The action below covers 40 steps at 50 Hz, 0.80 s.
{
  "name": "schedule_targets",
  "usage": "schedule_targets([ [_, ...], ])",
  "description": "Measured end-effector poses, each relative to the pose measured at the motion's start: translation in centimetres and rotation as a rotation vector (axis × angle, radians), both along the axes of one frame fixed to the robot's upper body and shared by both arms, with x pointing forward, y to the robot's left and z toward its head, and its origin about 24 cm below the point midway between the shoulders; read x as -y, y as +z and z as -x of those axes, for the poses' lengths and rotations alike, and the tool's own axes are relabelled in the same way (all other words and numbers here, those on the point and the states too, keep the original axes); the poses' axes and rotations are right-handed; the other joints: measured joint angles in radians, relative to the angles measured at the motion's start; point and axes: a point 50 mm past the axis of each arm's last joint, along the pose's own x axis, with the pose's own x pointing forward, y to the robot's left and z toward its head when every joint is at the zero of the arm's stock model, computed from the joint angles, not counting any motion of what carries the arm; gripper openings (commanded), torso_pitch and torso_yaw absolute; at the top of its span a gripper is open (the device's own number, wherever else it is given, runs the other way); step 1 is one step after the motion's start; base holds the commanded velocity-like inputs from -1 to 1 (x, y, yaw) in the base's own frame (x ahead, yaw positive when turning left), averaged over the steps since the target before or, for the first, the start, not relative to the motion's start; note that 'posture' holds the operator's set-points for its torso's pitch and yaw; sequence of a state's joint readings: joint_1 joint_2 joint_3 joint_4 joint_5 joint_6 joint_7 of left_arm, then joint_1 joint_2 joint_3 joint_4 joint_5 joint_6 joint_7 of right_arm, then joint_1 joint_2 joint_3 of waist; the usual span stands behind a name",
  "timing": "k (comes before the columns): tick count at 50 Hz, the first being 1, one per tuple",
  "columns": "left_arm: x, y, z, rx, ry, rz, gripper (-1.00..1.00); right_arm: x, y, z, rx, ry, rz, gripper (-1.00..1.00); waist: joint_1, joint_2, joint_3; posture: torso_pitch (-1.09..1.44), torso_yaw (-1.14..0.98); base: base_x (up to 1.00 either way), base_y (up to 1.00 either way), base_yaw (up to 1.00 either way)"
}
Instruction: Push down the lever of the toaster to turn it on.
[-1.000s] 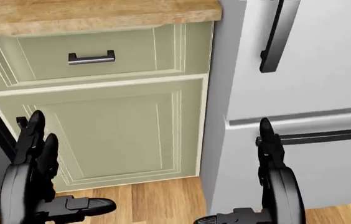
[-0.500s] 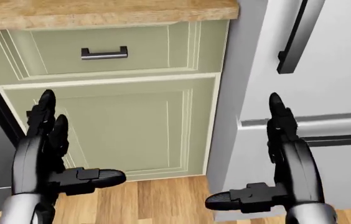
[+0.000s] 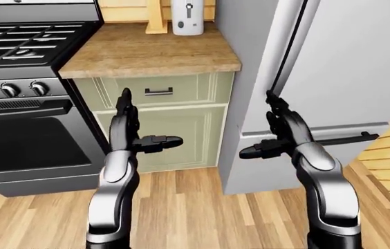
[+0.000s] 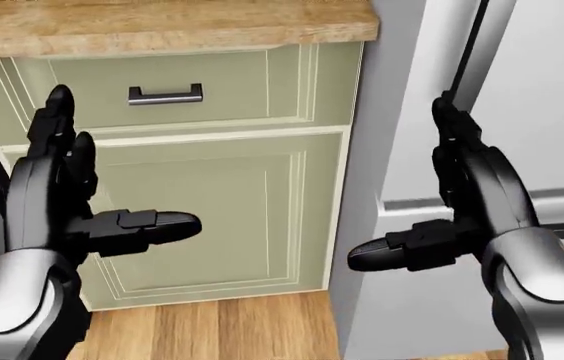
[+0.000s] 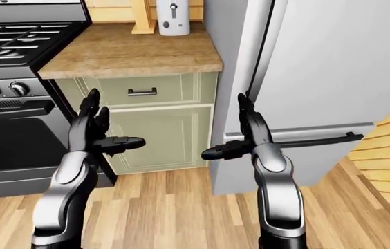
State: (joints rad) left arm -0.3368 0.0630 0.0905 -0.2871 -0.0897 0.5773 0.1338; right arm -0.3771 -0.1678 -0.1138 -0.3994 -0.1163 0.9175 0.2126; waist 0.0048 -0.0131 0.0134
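Since the earlier head view, my camera has shifted and both my hands stand higher in the picture: my left fingertips now reach the level of the drawer handle [image 4: 165, 94], and my right fingertips sit up against the dark vertical fridge handle [image 3: 289, 49].

My left hand [image 4: 57, 191] is spread open, fingers pointing up and thumb jutting sideways toward the middle, gripping nothing. My right hand [image 4: 467, 202] mirrors it, open and empty, thumb pointing inward.

I can read no brand, label or writing anywhere; the stove knobs [image 3: 22, 89] are too small to make out any markings.

I place everything by the wooden countertop [image 3: 146, 52]. The white toaster [image 3: 187, 16] stands at its top edge in the left-eye view, with its dark lever [image 3: 189, 7] up near the toaster's top and a small round dial below. A light wooden block [image 3: 156, 18] stands just left of the toaster. Below the countertop sits a pale green cabinet [image 4: 202, 210] with a drawer over a door. Left of the countertop is a black gas stove [image 3: 22, 36] with an oven beneath; right of it rises a pale grey fridge [image 3: 347, 67]. The floor [image 3: 202, 212] is light wood planks. Both hands hang well below the toaster, apart from it.
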Motion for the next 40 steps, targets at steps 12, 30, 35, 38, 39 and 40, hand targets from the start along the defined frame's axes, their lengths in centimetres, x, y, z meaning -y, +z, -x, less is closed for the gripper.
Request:
schedule_targets([
  [12, 0.4, 4.9, 0.2, 0.107, 0.002, -0.002, 1.00, -0.3, 3.2, -0.9, 0.016, 0.049, 0.054, 1.00, -0.003, 0.001, 0.008, 0.00, 0.00, 0.00, 0.09, 0.00],
  [30, 1.6, 5.1, 0.4, 0.068, -0.045, -0.002, 1.00, 0.9, 4.1, -2.2, -0.047, 0.026, 0.059, 1.00, -0.010, -0.038, 0.007, 0.00, 0.00, 0.00, 0.17, 0.11],
  [35, 1.0, 6.4, 0.9, 0.134, -0.035, -0.003, 1.00, 0.1, 5.8, -2.3, 0.036, 0.047, 0.069, 1.00, -0.021, 0.074, 0.018, 0.00, 0.00, 0.00, 0.00, 0.60],
  [38, -0.3, 6.0, 0.7, 0.117, 0.040, -0.005, 1.00, -1.5, 4.7, -2.6, -0.003, 0.134, 0.065, 1.00, -0.009, 0.027, 0.026, 0.00, 0.00, 0.00, 0.00, 0.00],
  [39, -0.3, 5.8, 0.6, 0.103, 0.046, -0.005, 1.00, -1.6, 4.4, -2.6, -0.020, 0.143, 0.059, 1.00, -0.008, 0.014, 0.029, 0.00, 0.00, 0.00, 0.00, 0.00],
  [40, -0.2, 5.6, 0.5, 0.089, 0.043, -0.005, 1.00, -1.4, 4.2, -2.6, -0.033, 0.140, 0.054, 1.00, -0.009, 0.004, 0.031, 0.00, 0.00, 0.00, 0.00, 0.00],
])
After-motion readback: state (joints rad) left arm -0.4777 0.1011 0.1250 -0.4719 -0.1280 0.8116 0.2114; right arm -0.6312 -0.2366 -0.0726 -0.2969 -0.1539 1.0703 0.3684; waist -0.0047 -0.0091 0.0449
